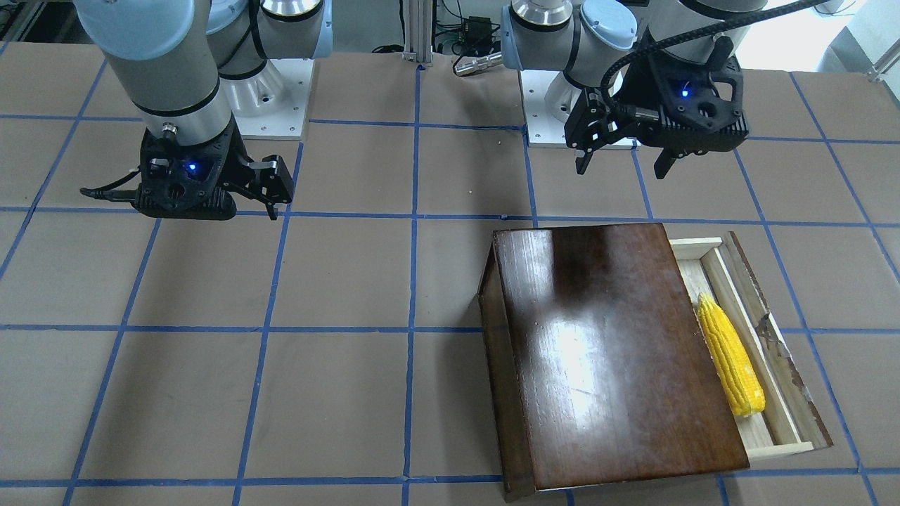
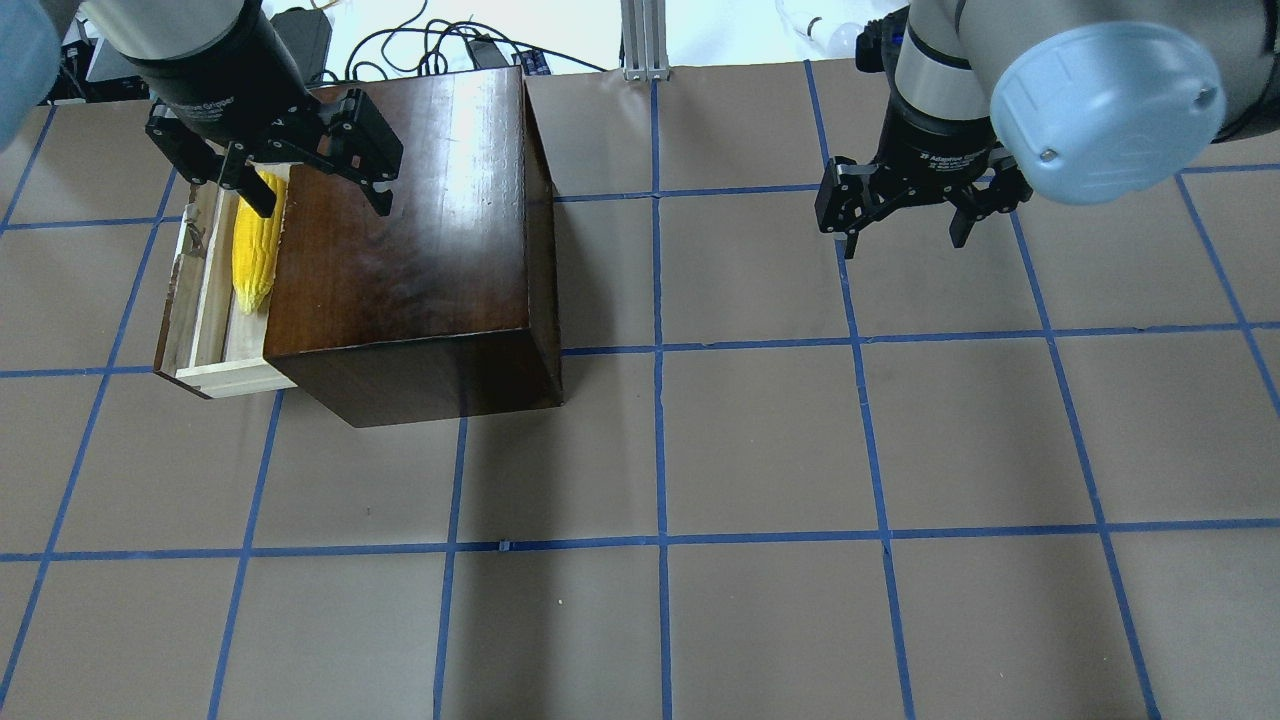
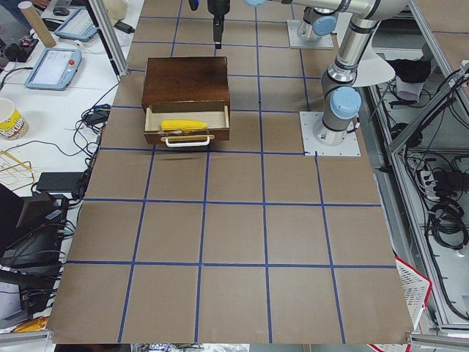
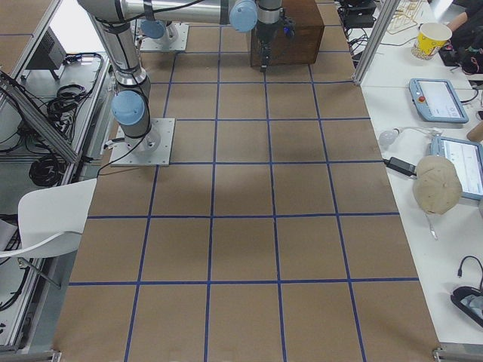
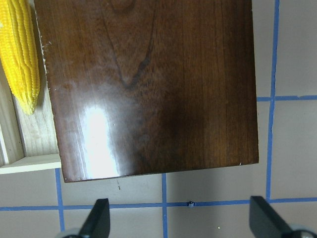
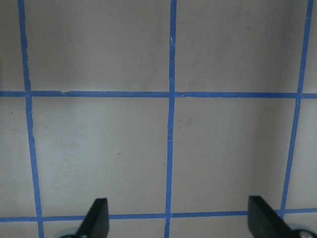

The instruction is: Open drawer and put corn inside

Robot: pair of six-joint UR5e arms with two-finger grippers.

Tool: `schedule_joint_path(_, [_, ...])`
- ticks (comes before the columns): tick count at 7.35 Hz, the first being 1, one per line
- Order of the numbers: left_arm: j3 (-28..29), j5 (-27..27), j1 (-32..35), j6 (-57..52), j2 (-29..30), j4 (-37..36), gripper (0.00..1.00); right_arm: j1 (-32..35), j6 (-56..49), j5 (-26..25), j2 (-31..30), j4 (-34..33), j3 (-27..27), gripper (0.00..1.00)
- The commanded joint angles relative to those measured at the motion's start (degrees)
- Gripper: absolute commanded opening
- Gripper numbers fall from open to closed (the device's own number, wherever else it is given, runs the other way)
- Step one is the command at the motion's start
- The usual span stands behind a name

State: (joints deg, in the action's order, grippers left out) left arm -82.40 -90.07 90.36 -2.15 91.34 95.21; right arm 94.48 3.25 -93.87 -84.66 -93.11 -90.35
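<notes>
The drawer (image 1: 787, 393) is pulled out of the glossy dark-brown box (image 1: 612, 351). The yellow corn (image 1: 730, 355) lies lengthwise inside it, touching no gripper. From overhead, the corn (image 2: 255, 260) lies in the drawer (image 2: 205, 330) at the box's left side (image 2: 420, 230). My left gripper (image 2: 322, 205) is open and empty, hanging above the box's far part next to the drawer. Its wrist view shows the box top (image 5: 148, 84), the corn (image 5: 22, 54) and its spread fingertips (image 5: 99, 218). My right gripper (image 2: 903, 242) is open and empty over bare table, far from the box.
The table is brown paper with a blue tape grid (image 2: 660, 540). The drawer's metal pull (image 3: 187, 141) faces the table's left end. Both arm bases (image 1: 267, 98) stand at the robot's side. Tablets and cables lie beyond the table ends.
</notes>
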Motion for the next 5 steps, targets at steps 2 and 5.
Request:
schedule_joint_path(2, [0.05, -1.25, -0.01, -0.13, -0.02, -0.20, 1.00, 0.00, 0.00, 0.00, -0.07, 0.04, 0.00, 1.00])
schedule_joint_path(5, [0.05, -0.72, 0.17, -0.13, -0.02, -0.20, 1.00, 0.00, 0.00, 0.00, -0.07, 0.03, 0.00, 1.00])
